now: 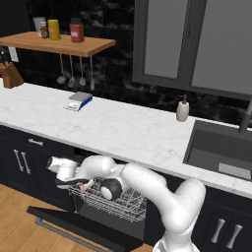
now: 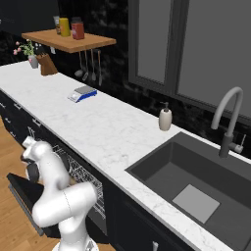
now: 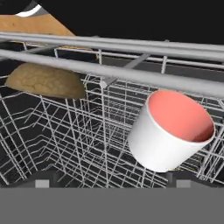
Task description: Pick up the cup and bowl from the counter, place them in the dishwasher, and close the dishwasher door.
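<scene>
**Cup and bowl sit in the dishwasher rack, door down**

The cup (image 3: pixel 173 131), a short white cylinder with a smooth wall and a red inside, lies tilted in the white wire rack (image 3: pixel 78 140), its mouth turned up and to one side. Well apart from it in the same rack rests the bowl (image 3: pixel 46 81), shallow, round and tan-brown with a mottled wood-like surface, seen bottom up in the hand view. Thin crossing wires form the basket, and thicker grey bars run across above both pieces.

The gripper (image 3: pixel 109 180) hangs just by the cup with its two dark fingertips (image 3: pixel 41 181) spread wide, one on each side of the view and neither touching the cup; it holds nothing.

In the left base view the white arm (image 1: pixel 147 184) bends low into the dishwasher (image 1: pixel 110 199), whose flat dark door (image 1: pixel 83 226) lies dropped open over the wooden floor (image 1: pixel 19 221). Above runs the counter (image 1: pixel 118 128), white marble pattern with grey veining, carrying a small scale (image 1: pixel 78 101) and a beige soap bottle (image 1: pixel 182 109). A dark sink (image 2: pixel 196 181) with a curved grey tap (image 2: pixel 228 120) sits at its far end. A wooden shelf (image 1: pixel 59 44) with jars hangs on the black wall.
</scene>
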### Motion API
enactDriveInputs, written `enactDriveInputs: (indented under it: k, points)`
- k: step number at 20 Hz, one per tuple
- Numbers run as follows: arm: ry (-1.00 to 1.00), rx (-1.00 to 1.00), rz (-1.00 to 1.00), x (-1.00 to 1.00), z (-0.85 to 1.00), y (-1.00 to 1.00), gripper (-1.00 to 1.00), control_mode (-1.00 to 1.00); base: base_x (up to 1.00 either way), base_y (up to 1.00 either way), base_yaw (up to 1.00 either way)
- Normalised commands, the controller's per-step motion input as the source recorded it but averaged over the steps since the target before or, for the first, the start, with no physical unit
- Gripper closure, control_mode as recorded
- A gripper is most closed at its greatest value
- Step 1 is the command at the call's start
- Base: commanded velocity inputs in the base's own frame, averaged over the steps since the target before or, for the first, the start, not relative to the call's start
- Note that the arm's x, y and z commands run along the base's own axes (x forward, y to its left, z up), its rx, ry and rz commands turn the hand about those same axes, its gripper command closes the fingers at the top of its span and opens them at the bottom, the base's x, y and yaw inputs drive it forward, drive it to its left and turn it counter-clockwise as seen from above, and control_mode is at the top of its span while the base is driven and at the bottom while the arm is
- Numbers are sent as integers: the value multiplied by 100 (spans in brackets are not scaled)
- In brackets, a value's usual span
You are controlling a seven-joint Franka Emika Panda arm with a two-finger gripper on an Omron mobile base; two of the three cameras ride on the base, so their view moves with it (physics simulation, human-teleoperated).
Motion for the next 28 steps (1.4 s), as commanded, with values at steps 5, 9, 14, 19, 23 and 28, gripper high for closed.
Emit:
enactDriveInputs:
  k: [5,9,14,19,23,28]
  points:
    - [0,-1,10,-46,99,11,-100,-100,0,0,0]
    - [2,-1,14,-73,61,9,-100,-100,0,0,0]
    - [2,-1,17,-100,42,3,-100,-100,0,0,0]
    - [7,0,17,-100,71,-6,-100,-100,0,0,0]
    - [14,0,19,-86,87,-13,-100,-100,0,0,0]
    - [22,-3,25,-71,48,-3,-100,-100,0,0,0]
